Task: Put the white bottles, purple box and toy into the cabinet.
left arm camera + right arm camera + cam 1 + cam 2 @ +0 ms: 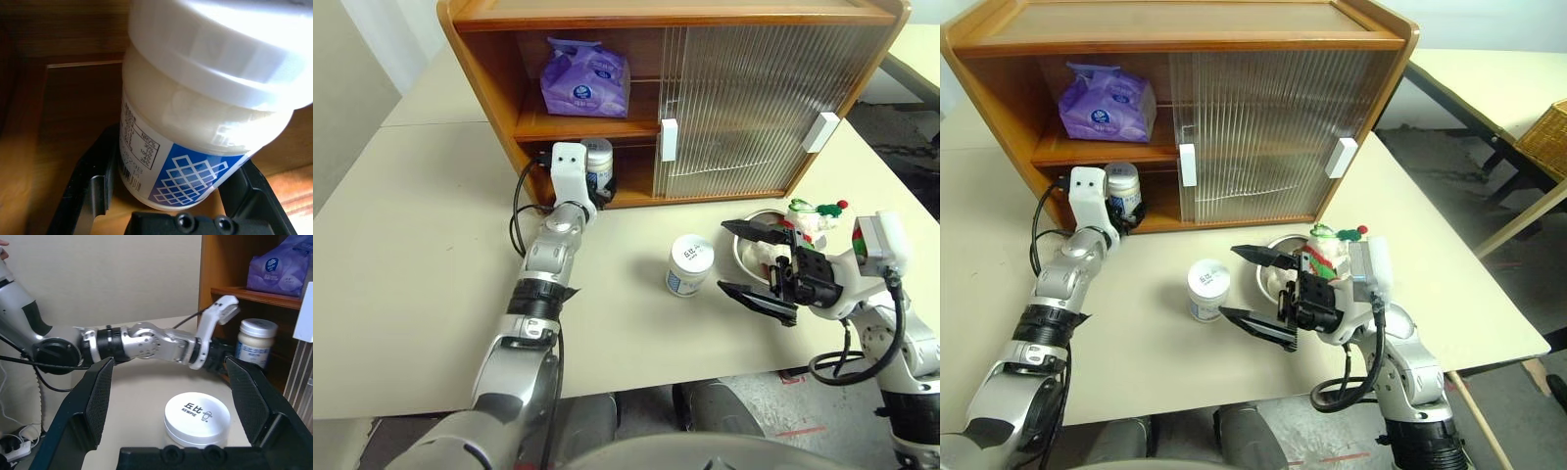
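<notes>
Inside orange-brown wooden cabinet point(489, 59): soft lavender purple box point(584, 78) on upper shelf; squat white bottle point(598, 164), smooth plastic, between left gripper's open fingers at lower shelf. Outside cabinet, on table: second bottle point(689, 264), fluffy toy point(808, 220), right gripper point(749, 262) spread wide, empty.

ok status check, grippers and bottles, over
Left gripper open around white bottle at cabinet lower shelf. Right gripper open, empty. Second bottle on table. Nothing in the way.
</notes>
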Controlling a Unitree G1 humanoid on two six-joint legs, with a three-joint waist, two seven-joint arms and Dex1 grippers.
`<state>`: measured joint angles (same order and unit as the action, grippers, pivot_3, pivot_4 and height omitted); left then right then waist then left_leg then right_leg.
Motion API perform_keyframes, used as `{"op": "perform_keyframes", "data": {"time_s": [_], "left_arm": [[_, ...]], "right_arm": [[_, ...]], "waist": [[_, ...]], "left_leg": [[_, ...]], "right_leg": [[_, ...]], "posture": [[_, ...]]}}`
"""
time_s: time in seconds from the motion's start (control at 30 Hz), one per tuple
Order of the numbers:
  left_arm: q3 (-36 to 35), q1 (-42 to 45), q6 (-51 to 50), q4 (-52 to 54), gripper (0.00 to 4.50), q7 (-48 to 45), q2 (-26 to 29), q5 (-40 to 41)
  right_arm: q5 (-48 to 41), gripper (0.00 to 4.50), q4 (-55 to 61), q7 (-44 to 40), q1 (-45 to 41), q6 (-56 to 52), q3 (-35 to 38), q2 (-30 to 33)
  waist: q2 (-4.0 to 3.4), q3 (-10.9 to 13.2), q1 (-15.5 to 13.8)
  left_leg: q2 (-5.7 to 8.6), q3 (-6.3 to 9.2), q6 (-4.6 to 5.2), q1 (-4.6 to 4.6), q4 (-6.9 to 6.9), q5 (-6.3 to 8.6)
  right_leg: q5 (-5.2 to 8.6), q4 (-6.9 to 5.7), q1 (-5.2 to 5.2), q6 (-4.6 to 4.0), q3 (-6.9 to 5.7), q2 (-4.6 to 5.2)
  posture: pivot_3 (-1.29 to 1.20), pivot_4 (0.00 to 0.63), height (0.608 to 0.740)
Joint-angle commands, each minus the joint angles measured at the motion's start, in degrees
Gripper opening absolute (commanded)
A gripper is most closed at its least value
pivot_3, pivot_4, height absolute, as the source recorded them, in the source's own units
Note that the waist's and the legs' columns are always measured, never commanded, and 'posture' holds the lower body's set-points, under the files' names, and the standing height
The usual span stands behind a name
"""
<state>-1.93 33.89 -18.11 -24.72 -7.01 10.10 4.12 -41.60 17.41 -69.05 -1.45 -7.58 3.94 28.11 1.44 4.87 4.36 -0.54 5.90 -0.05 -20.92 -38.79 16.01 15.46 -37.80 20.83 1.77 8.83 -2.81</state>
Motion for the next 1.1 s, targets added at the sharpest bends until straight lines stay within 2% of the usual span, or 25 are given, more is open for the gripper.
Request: {"op": "perform_keyframes", "data": {"time_s": [0.03,0.47,0.5,0.57,0.83,1.1], "left_arm": [[-1.01,2.70,3.05,-3.72,3.19,0.28,-0.74,0.07],[-2.70,5.66,5.85,-8.62,3.19,-0.79,-3.08,1.67],[-2.98,5.54,6.35,-8.54,3.94,-1.02,-3.31,2.05],[-3.46,5.00,6.97,-7.87,4.49,-1.45,-3.67,2.82],[-2.89,1.85,2.39,-1.26,4.49,-3.54,-2.66,3.69],[-0.21,-6.20,-6.93,14.80,4.49,-0.22,-1.99,0.56]], "right_arm": [[0.25,4.50,0.63,0.17,0.16,-0.04,-0.18,0.30],[0.80,4.50,0.46,0.94,0.14,0.45,-0.49,0.13],[0.93,4.50,0.31,1.03,0.01,0.55,-0.56,0.07],[1.06,4.50,0.15,1.23,-0.28,0.64,-0.71,-0.09],[0.98,4.50,0.26,1.25,-0.18,0.34,-1.29,-0.18],[0.80,4.50,-0.30,0.84,-0.79,0.31,-1.22,-0.02]], "waist": [[0.01,0.02,-0.02],[-0.03,0.12,-0.18],[-0.03,0.12,-0.18],[-0.02,0.13,-0.19],[-0.01,0.15,-0.11],[-0.01,0.15,0.04]], "left_leg": [[0.00,-0.01,-0.05,0.00,0.00,-0.03],[0.05,-0.02,0.02,-0.02,-0.01,-0.11],[0.08,-0.05,0.02,-0.02,-0.01,-0.11],[0.13,-0.09,0.05,-0.03,-0.04,-0.13],[0.14,-0.15,0.07,-0.04,-0.02,-0.13],[0.15,-0.47,0.06,-0.03,-0.03,-0.14]], "right_leg": [[-0.01,0.01,0.00,0.02,0.00,0.00],[-0.20,0.55,-0.20,0.14,-0.08,0.01],[-0.22,0.58,-0.21,0.12,-0.09,0.02],[-0.22,0.59,-0.21,0.13,-0.09,0.06],[-0.35,0.60,-0.18,0.35,-0.09,0.09],[-0.13,0.64,-0.20,0.04,-0.09,0.09]], "posture": [[-0.14,0.097,0.740],[-0.14,0.095,0.740],[-0.14,0.095,0.740],[-0.14,0.095,0.740],[-0.14,0.093,0.740],[-0.13,0.089,0.740]]}}
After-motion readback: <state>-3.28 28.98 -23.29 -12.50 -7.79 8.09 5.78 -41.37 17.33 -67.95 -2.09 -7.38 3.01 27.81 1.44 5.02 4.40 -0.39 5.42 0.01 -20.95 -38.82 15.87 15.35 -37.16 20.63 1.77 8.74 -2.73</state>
